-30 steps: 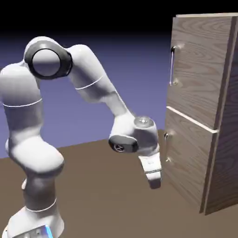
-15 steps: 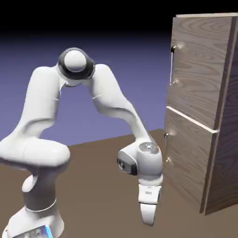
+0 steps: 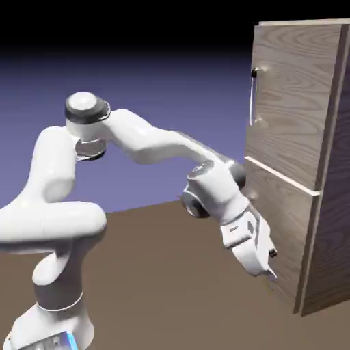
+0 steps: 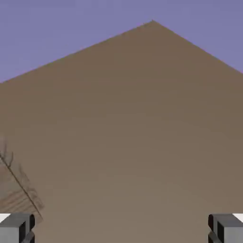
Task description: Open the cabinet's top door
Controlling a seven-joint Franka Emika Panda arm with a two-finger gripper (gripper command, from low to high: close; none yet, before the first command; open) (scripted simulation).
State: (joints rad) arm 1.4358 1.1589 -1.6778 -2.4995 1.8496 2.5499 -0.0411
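Observation:
The cabinet [image 3: 331, 205], a tall box of light brown wood grain, stands at the exterior view's right. Its top door [image 3: 290, 89] is flush and shut, with a slim silver bar handle [image 3: 252, 96] on its left edge. My gripper [image 3: 268, 265] hangs far below that handle, close against the shorter lower panel [image 3: 280, 225] and angled down toward the table. In the hand view the two grey fingertips [image 4: 16, 227] sit at the bottom corners, wide apart, with only brown table [image 4: 142, 118] between them. The gripper is open and holds nothing.
A sliver of wood grain [image 4: 12, 185] shows at the hand view's left edge. The brown table [image 3: 157, 273] stretches between the robot's base [image 3: 55, 321] and the cabinet. The lower panel's small handle is hidden behind my wrist.
The arm has swung right and stretched out: the hand moved from pointing down at the table in front of the cabinet to right against the lower panel. The jaws stayed open.

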